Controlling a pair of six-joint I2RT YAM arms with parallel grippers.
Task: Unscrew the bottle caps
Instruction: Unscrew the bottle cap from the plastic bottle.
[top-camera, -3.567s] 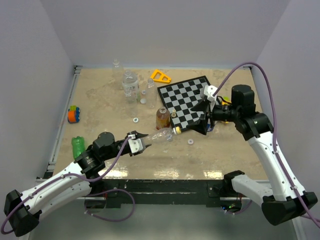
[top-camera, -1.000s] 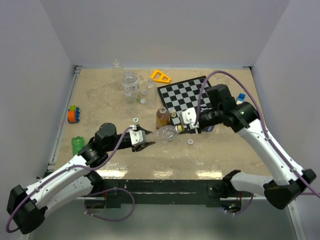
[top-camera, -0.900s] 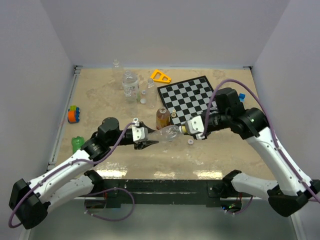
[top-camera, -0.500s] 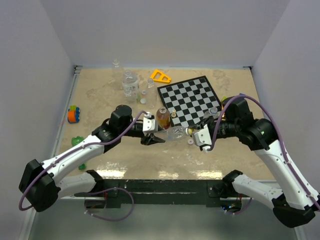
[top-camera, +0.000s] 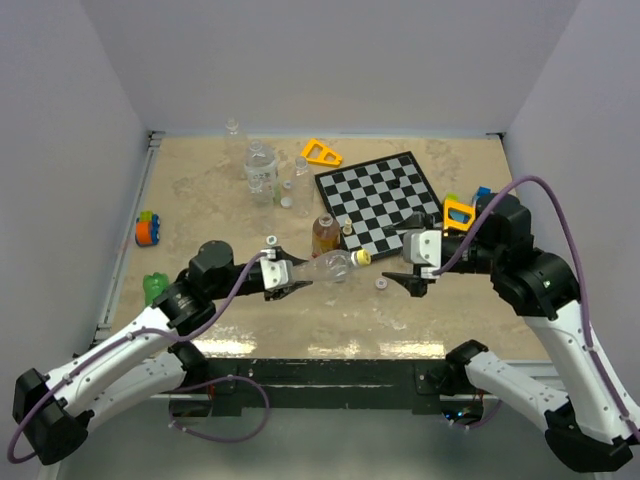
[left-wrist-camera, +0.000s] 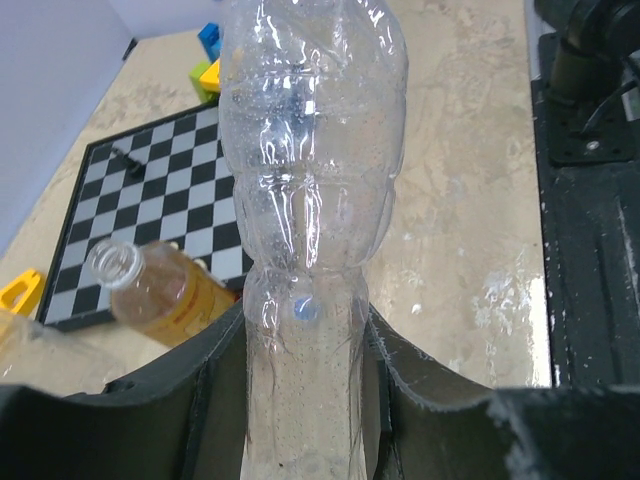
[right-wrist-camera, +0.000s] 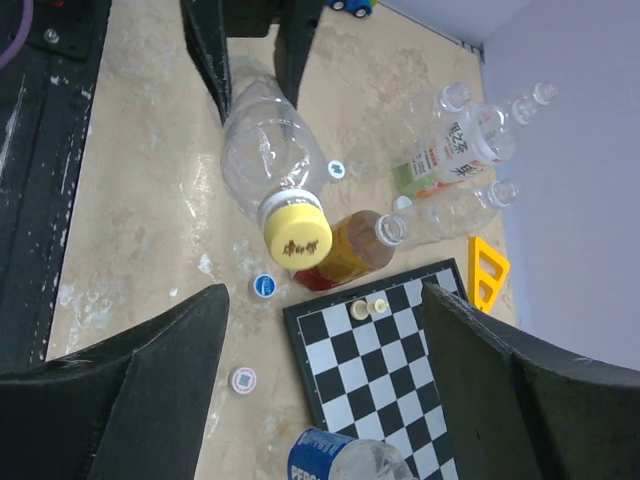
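Observation:
A clear crumpled bottle (top-camera: 322, 268) lies level above the table, its base end shut in my left gripper (top-camera: 287, 277). In the left wrist view the bottle (left-wrist-camera: 305, 200) fills the gap between both fingers (left-wrist-camera: 215, 400). Its yellow cap (top-camera: 360, 257) is on the neck and points right. My right gripper (top-camera: 413, 275) is open, a short way right of the cap and apart from it. The right wrist view shows the yellow cap (right-wrist-camera: 297, 235) ahead of the wide-spread gripper (right-wrist-camera: 325, 292). An uncapped amber bottle (top-camera: 324, 235) stands behind.
Loose caps lie on the table: blue (right-wrist-camera: 264, 286), white (right-wrist-camera: 242, 380), another (top-camera: 272, 240). The chessboard (top-camera: 380, 205) holds a small piece (right-wrist-camera: 367, 309). A blue-label bottle (right-wrist-camera: 340, 462) stands by the right arm. Clear bottles (top-camera: 260, 170), green bottle (top-camera: 155, 288), toy (top-camera: 148, 228), yellow triangle (top-camera: 322, 152).
My right gripper has let go of the yellow cap, opened and backed off to the right. The left arm has drawn the bottle back left. The cap stays on the bottle.

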